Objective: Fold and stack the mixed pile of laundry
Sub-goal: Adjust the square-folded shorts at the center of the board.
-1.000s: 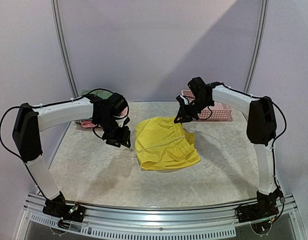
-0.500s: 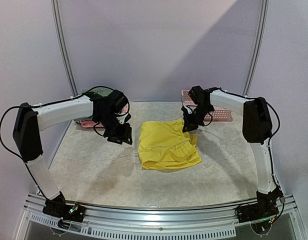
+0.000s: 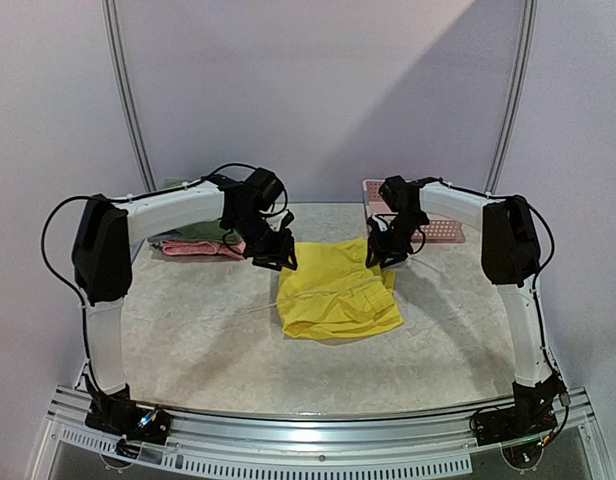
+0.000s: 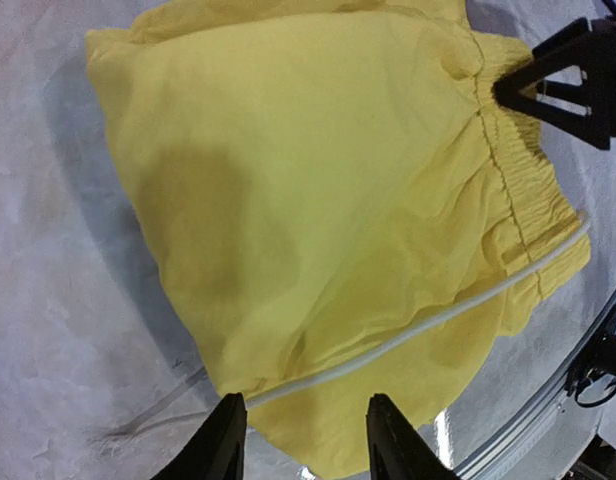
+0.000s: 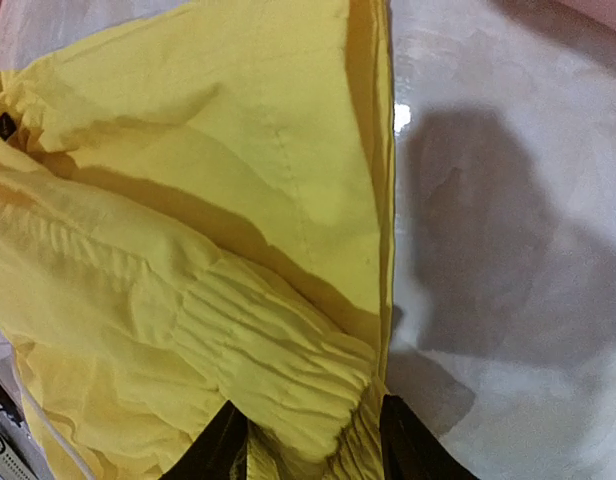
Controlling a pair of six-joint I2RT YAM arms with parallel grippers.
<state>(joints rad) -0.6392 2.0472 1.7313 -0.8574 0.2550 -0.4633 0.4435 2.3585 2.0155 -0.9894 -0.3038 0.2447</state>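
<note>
The bright yellow shorts lie folded in the middle of the table, a white drawstring across them. My left gripper hovers open over their left edge; in the left wrist view its fingers straddle the hem and cord without touching. My right gripper stands at the shorts' back right corner, jaws apart, with the gathered elastic waistband bunched between its fingertips. An olive-green shirt lies folded at the back left.
A pink cloth lies under the green shirt. The pink lattice basket stands at the back right, just behind my right arm. A loose end of the drawstring trails left onto the marbled tabletop.
My left arm swung right from the table's left side to the shorts' left edge. My right gripper lowered the shorts' corner to the table and its jaws opened.
</note>
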